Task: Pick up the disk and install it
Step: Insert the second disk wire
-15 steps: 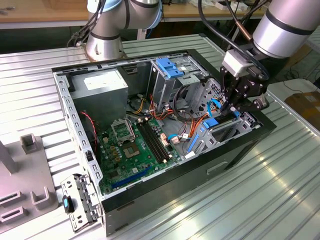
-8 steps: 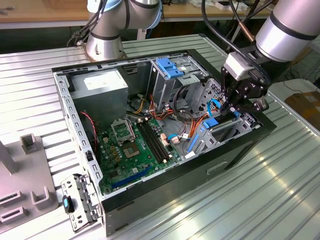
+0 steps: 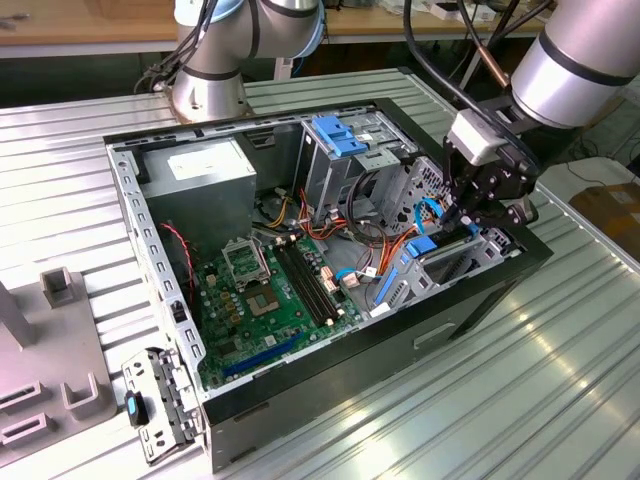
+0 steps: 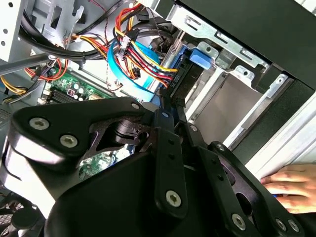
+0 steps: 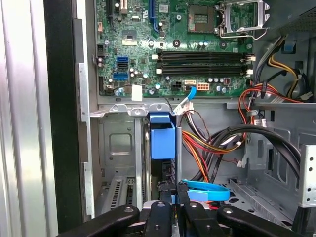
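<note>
The disk sits in its bay in the open computer case.

In the exterior view, from left to right, the green board (image 3: 265, 295) is seen first, then the disk (image 3: 440, 243), stood on edge in the bay, with the gripper (image 3: 478, 205) over it. In the first wrist view the fingers (image 5: 163, 207) appear clenched on the blue cable's plug at the disk (image 5: 162, 148).
</note>
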`<state>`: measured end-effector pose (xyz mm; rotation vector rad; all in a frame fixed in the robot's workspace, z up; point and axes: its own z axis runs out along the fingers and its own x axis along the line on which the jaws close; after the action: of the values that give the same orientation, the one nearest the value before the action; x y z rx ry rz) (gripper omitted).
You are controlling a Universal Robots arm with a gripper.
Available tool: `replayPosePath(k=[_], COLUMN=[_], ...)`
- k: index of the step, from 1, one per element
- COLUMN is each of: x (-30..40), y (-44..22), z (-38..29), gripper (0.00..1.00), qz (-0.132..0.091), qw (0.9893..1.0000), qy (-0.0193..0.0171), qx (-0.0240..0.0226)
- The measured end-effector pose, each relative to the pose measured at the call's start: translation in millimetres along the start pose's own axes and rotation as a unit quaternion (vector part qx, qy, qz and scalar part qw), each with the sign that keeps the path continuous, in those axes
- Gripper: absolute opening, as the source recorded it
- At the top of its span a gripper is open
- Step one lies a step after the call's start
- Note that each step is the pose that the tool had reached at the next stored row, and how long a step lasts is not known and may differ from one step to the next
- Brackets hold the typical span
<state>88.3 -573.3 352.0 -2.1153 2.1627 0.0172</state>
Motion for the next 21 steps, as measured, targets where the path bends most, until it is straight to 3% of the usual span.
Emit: replayPosePath(k=[9, 10, 11, 12, 21], x=[1.3, 1.4, 2.1, 2.6, 3.8], y=[2.2, 2.3, 2.3, 2.3, 2.3], z=[2.1, 2.1, 2.2, 2.3, 3.8], gripper=[0.16, 0.16, 0.16, 0.16, 0.16], qz=[0.002, 0.002, 0.003, 0.003, 0.003], qw=[1.0000, 1.0000, 1.0000, 0.9999, 0.9999], qy=[-0.0018, -0.0036, -0.0089, -0.0103, -0.0104], qx=[0.0004, 0.0004, 0.0003, 0.0002, 0.0005])
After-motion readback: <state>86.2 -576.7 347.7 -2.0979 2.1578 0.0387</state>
